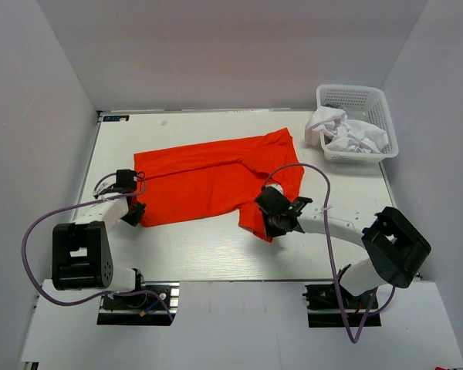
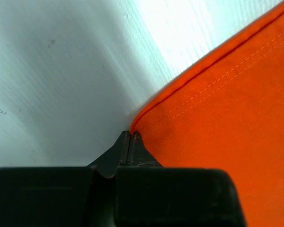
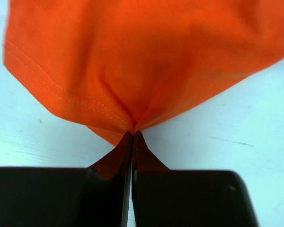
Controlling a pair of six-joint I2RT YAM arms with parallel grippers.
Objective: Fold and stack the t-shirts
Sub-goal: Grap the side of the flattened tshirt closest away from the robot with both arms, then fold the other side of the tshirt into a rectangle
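A bright orange-red t-shirt [image 1: 201,181] lies spread on the white table [image 1: 201,250], its right part rumpled. My left gripper [image 1: 133,210] is at the shirt's near left corner. In the left wrist view its jaws [image 2: 130,135] are pressed together with the stitched hem corner of the t-shirt [image 2: 227,104] at their tips. My right gripper [image 1: 272,227] is at the shirt's near right corner. In the right wrist view it [image 3: 134,134] is shut on the t-shirt [image 3: 142,52], whose cloth puckers into the tips. White t-shirts [image 1: 347,132] lie crumpled in the basket.
A white lattice basket [image 1: 353,89] stands at the back right of the table. Grey walls close in the left, back and right sides. A purple cable loops over the right arm [image 1: 336,223] above the shirt's right edge.
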